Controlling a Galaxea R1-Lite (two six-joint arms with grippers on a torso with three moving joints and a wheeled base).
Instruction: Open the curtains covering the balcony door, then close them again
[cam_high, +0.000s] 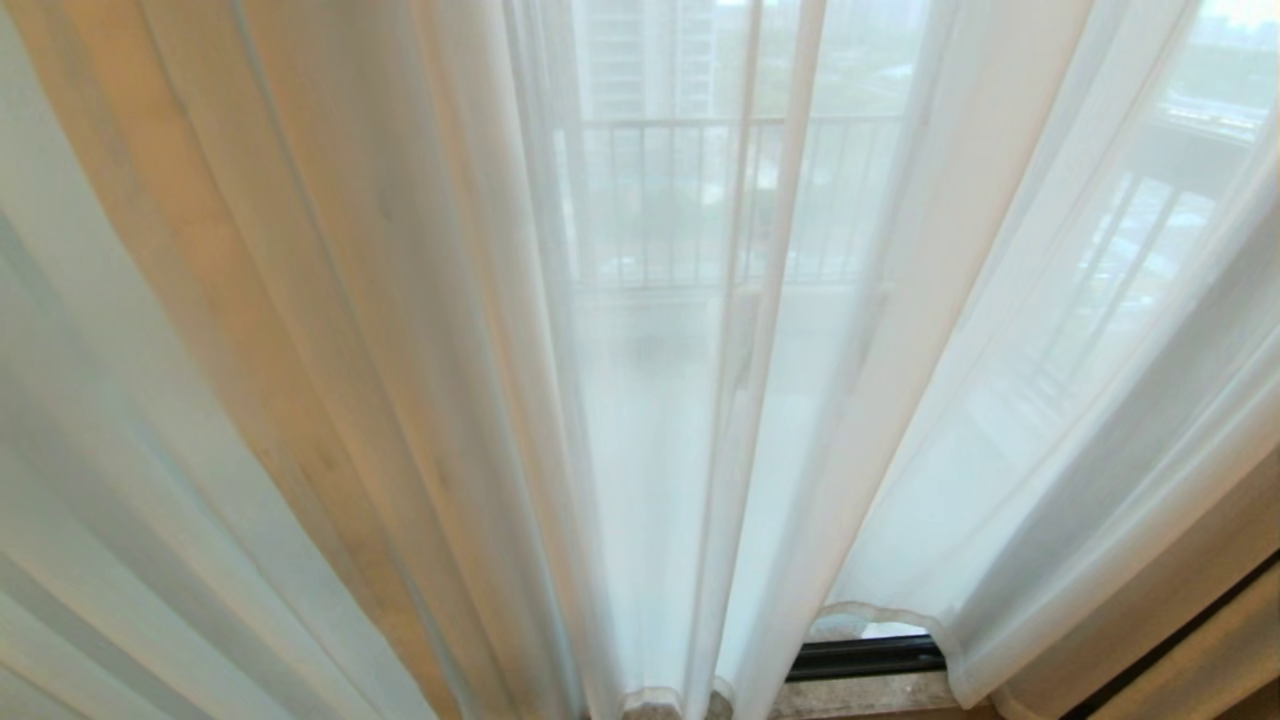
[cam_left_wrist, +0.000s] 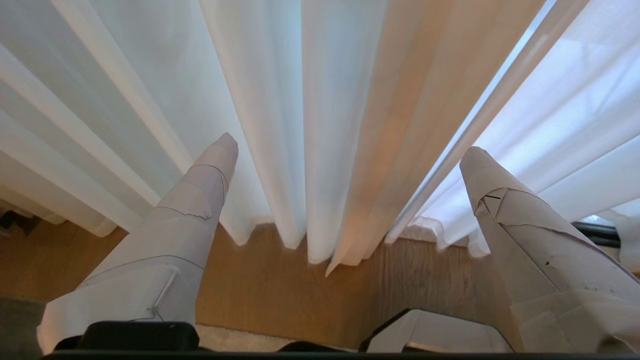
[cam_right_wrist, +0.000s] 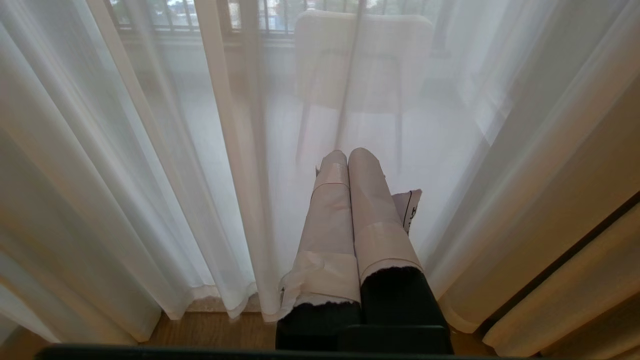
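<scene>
Reaching your left gripper (cam_left_wrist: 350, 145), fingers spread wide and empty, toward the curtains (cam_left_wrist: 320, 125), you risk closing on several folds and snagging the sheer fabric.

The curtains (cam_high: 420, 330) hang drawn across the view, sheer white cloth falling in soft vertical folds right down to the floor, hems just clear of the boards. A warm tan tint shows through the folds on the left. 2 hemmed edges meet near the middle, running down side by side. Low on the right the hem lifts away, and there the balcony door (cam_high: 865, 657) peeks out: a dark track strip at the bottom. Above that, its glass shows only dimly through the cloth. From the wrist views the curtains (cam_left_wrist: 280, 125) (cam_right_wrist: 165, 165) fill nearly everything, loose and uncreased.
</scene>
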